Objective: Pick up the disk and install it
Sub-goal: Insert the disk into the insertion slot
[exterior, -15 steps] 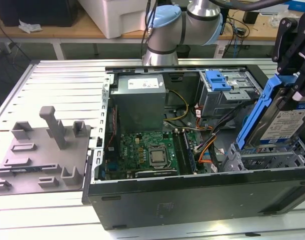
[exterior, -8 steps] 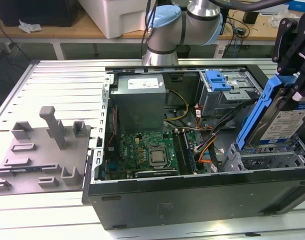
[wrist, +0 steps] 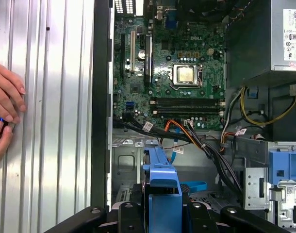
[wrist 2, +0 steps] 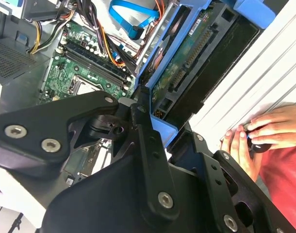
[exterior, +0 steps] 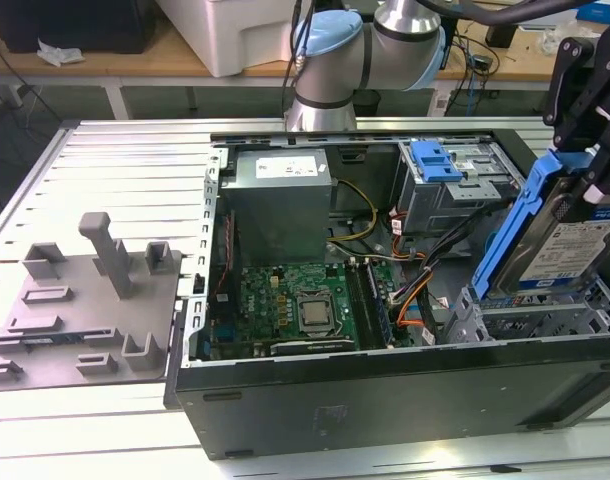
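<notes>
Exterior view: one disk point(exterior: 573, 250), one hand point(exterior: 583, 165).

bay point(wrist: 131, 160) below disk point(exterior: 575, 250) open | cables point(wrist: 206, 150) crowd its side | hands point(wrist: 5, 109) outside case wall point(wrist: 100, 121)

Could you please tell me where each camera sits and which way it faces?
Exterior view: off the arm, looking down slantwise into the open computer case; shows the arm and the pincer holding the disk.
First wrist view: on the wrist, facing the motherboard past the disk's blue bracket; pincer parts show.
Second wrist view: on the wrist, facing along the pincer's black linkage to the disk's circuit side.
Both wrist views share a person's hands beside the case.
</notes>
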`<state>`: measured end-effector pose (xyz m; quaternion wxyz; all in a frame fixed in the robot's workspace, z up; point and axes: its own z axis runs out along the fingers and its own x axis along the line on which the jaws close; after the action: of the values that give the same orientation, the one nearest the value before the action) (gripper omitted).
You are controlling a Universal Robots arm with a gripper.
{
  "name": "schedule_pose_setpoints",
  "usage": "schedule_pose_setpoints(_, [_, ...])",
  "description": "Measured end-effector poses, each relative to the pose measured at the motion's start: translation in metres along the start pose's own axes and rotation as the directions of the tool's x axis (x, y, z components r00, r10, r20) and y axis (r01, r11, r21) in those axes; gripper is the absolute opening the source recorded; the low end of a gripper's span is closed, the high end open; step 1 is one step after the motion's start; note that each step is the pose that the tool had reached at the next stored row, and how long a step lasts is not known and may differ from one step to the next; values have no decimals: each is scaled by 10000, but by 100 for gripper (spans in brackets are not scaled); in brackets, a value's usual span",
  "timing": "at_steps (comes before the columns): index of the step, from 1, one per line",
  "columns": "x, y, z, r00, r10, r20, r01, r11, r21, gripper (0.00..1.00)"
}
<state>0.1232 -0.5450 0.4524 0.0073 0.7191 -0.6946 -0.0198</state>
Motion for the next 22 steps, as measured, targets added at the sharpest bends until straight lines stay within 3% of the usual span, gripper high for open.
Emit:
schedule_pose_setpoints(3, [0,0,3,10000,-1,31,1,10000,-3,37])
schedule_pose_setpoints(22, [7,-33,45,10000,3,34,-2,10000,-50,37])
